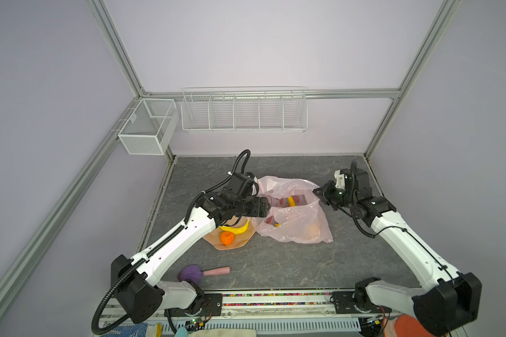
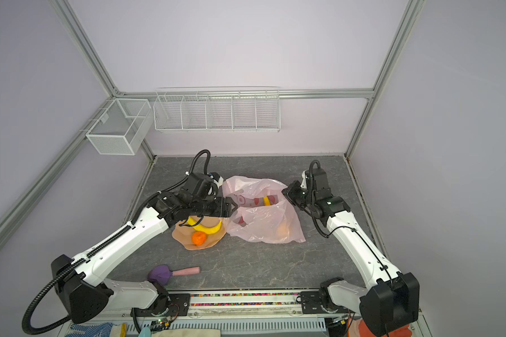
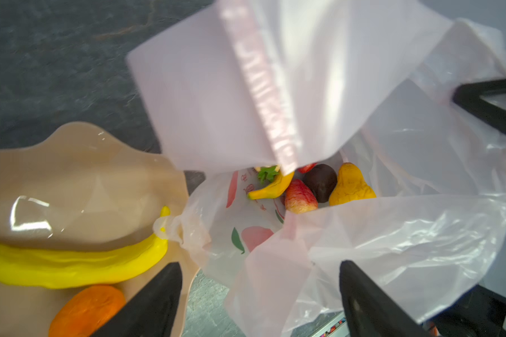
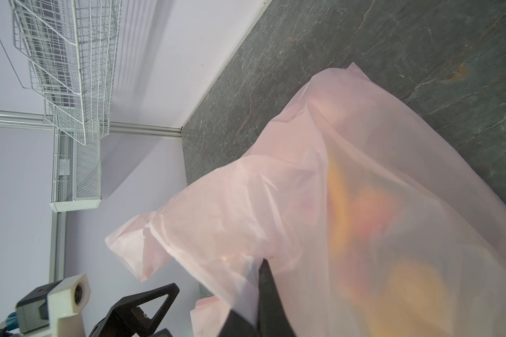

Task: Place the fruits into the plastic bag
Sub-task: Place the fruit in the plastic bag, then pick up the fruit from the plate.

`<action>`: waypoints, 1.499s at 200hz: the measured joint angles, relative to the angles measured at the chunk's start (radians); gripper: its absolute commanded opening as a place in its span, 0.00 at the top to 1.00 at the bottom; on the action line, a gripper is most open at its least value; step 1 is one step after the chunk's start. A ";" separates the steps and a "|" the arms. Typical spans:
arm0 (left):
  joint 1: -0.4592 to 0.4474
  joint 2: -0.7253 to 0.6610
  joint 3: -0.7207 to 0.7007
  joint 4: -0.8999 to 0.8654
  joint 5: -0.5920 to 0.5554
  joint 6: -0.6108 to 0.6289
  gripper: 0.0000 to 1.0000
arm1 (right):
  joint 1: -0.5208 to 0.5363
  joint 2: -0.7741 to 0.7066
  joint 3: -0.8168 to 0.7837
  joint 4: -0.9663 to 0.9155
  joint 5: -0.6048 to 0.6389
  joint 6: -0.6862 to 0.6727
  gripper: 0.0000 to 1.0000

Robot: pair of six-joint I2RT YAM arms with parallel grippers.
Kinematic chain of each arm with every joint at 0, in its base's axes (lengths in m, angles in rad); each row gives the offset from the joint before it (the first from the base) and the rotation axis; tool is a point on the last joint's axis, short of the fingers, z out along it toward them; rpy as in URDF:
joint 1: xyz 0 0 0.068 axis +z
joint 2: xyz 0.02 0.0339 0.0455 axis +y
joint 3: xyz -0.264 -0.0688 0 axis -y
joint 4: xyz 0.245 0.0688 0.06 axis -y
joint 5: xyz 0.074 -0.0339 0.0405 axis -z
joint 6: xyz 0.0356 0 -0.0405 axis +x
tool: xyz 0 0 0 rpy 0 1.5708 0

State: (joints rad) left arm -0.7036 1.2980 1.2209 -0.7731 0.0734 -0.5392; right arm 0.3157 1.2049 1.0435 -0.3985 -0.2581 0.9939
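The right pincer was closed on a fold of the plastic bag, holding that side of the rim up off the surface. The left pincer stood wide open and empty at the bag's mouth. Inside lay a small banana, a strawberry, a dark fruit and a pear-shaped yellow fruit. A large banana and an orange lay on the peach dish just beside the bag.

The thin film could likely slip from the right pincer's pinch, letting the mouth collapse. Some of the bag's film also lay over the large banana's tip, so lifting that fruit might snag and drag the bag.

Only the left wrist view looked down the mouth and showed the bagged fruits plainly; the top views gave mere coloured glimpses through the film. The right wrist view showed the pinch itself from closest up. Only the top views showed the brush, well apart.
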 measured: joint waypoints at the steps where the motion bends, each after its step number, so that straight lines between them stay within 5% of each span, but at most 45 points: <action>1: 0.005 -0.004 -0.005 -0.001 -0.003 -0.007 0.16 | 0.000 0.000 0.000 0.000 0.000 0.000 0.93; 71: 0.297 -0.139 -0.267 -0.098 -0.073 -0.341 0.18 | 0.000 0.002 0.000 0.000 -0.005 0.000 0.93; 168: 0.384 0.005 -0.333 -0.010 -0.071 -0.474 0.27 | 0.000 0.002 0.000 0.000 -0.005 0.000 0.93; 300: 0.414 0.282 -0.293 0.116 -0.027 -0.469 0.50 | 0.000 -0.002 0.000 -0.002 -0.004 -0.004 0.93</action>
State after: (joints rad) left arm -0.2897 1.5795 0.9279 -0.6571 0.0463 -1.0080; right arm 0.3157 1.2026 1.0435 -0.4000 -0.2623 0.9897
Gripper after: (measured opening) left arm 0.518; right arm 0.067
